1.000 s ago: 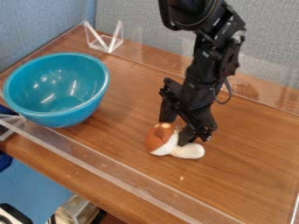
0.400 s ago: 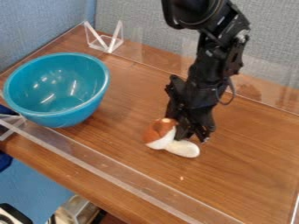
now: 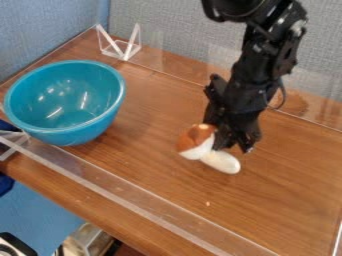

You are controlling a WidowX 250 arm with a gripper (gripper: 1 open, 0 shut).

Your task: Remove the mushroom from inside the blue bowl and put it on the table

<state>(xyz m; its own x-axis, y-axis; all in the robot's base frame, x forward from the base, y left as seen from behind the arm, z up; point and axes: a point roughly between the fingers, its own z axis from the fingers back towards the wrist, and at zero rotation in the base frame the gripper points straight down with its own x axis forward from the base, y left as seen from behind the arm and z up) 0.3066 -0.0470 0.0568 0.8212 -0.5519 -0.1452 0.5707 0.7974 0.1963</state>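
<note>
- Camera view, our only one: a black robot gripper [image 3: 222, 136] points down over the wood-grain table [image 3: 147, 168], beside a small toy mushroom [image 3: 211, 153]; its orange-brown cap rests toward the bowl's side, its cream-white stem points down and to the right.
- We see the mushroom outside the blue bowl [image 3: 64, 100], well apart from its rim and to its right; the bowl stands upright, nothing visible inside.
- The mushroom lies just below the fingertips, its long axis slanting across the view; we cannot tell whether the jaws are clamped on it or stand apart, cap and fingers overlapping here.
- The lone arm is the nearer one by default; we judge the task far from done, the mushroom still having to be carried over to the bowl.
</note>
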